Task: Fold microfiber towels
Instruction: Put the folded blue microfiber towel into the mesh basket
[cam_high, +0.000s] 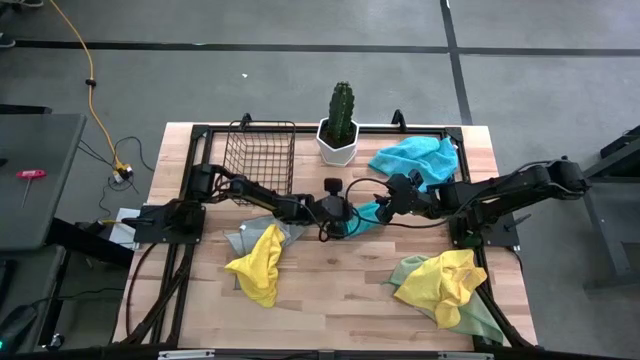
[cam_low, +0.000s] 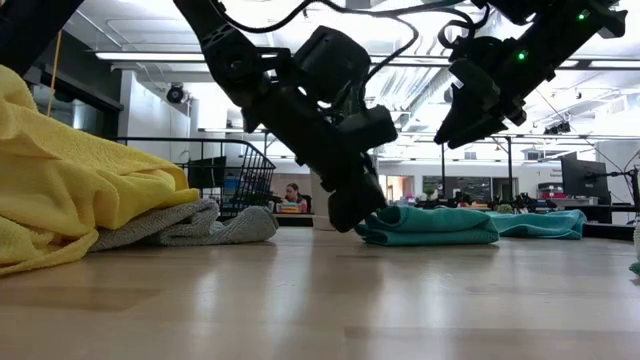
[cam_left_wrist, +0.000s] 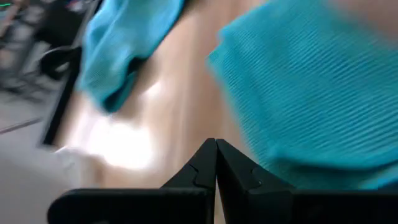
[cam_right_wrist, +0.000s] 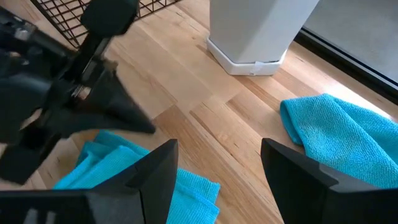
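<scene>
At the centre of the table (cam_high: 330, 290), the left gripper (cam_left_wrist: 216, 163) is seen with its two dark fingers pressed together, nothing being held between them; its tip is lowered to the near edge of a folded turquoise towel (cam_low: 430, 225), which lies flat on the wood (whether the tip touches the cloth cannot be told). Just above and beside that towel, the right gripper (cam_right_wrist: 217, 165) is held clear of the surface with its fingers spread wide and empty, the bare wood being visible in the gap between them.

A second turquoise towel (cam_high: 415, 157) is shown crumpled toward the far right of the table, near the white pot (cam_high: 338, 146) in which a green cactus (cam_high: 342, 110) is planted. A wire basket (cam_high: 259, 152) is placed to the left of the pot, at the far edge.

On the left arm's side, a yellow towel (cam_high: 258, 265) is draped in a heap over a grey towel (cam_low: 190, 225), the grey edge being exposed beneath it. Toward the near right corner, another yellow towel (cam_high: 445, 282) is piled on a pale green towel (cam_high: 480, 318), both unfolded.

Beyond the table, in the low view, a seated person (cam_low: 293, 197) is visible in the room behind.
</scene>
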